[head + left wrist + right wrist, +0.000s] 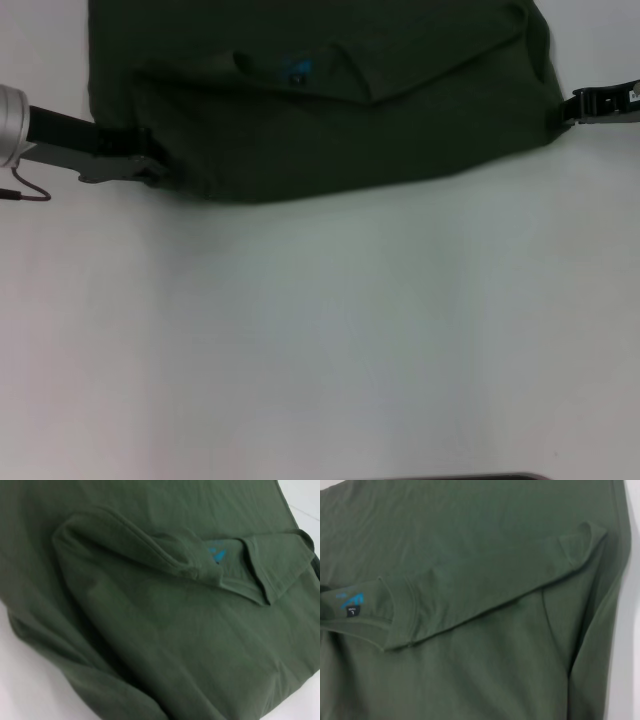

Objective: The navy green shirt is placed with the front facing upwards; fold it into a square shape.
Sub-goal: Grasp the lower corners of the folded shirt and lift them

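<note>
While the shirt (330, 110) lies folded at twelve o'clock on the white table (330, 340), its nine o'clock edge is clamped by the left pincer (155, 165), and its three o'clock corner is met by the right pincer (572, 108), whose grip cannot be told.

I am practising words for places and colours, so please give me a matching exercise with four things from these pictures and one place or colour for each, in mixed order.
Things:
1. left end effector
2. right end effector
3. neck label
4. table

Places and colours:
A. at the right edge of the navy green shirt
B. white, under the shirt
C. dark with blue print, inside the collar
D. at the left edge of the shirt, near its front corner

Pairs: 1-D, 2-A, 3-C, 4-B
</note>
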Motion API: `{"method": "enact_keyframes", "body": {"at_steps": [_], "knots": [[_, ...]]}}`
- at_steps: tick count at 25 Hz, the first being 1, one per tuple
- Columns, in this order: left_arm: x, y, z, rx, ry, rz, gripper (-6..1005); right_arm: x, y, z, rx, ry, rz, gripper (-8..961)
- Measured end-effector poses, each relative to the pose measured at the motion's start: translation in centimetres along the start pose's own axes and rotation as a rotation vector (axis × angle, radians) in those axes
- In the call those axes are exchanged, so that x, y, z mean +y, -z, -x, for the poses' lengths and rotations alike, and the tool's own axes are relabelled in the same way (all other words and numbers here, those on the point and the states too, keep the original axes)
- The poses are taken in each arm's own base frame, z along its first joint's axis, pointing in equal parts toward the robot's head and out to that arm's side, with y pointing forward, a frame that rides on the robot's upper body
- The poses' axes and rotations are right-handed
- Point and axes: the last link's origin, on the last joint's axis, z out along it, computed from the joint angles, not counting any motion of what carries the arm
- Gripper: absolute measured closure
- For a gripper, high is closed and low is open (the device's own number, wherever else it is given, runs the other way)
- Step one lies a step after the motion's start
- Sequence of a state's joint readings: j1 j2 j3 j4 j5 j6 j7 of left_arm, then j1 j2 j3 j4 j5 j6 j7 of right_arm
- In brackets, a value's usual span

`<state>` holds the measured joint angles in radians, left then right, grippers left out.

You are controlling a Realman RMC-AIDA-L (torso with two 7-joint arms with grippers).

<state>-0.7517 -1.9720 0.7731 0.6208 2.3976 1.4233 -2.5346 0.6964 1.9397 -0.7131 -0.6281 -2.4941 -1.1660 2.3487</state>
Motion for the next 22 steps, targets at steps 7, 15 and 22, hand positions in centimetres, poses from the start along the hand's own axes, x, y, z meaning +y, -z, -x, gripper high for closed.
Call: {"method": "enact_keyframes", "body": {"at_steps": [7,15,22], "knots": [[0.0,1.2,0.2,-0.04,-0.013,0.013,915,0.4,1.7,-0.6,0.097,-0.033,0.029,897],[0.4,2.7,0.6,-0.122,-0.046,0.037,912,1.6,4.0,-1.4,0.158,-0.018,0.094,897],[0.8,4.1,1.3,-0.185,-0.079,0.064,910,2.4,5.1,-2.0,0.217,-0.014,0.167,898]]}}
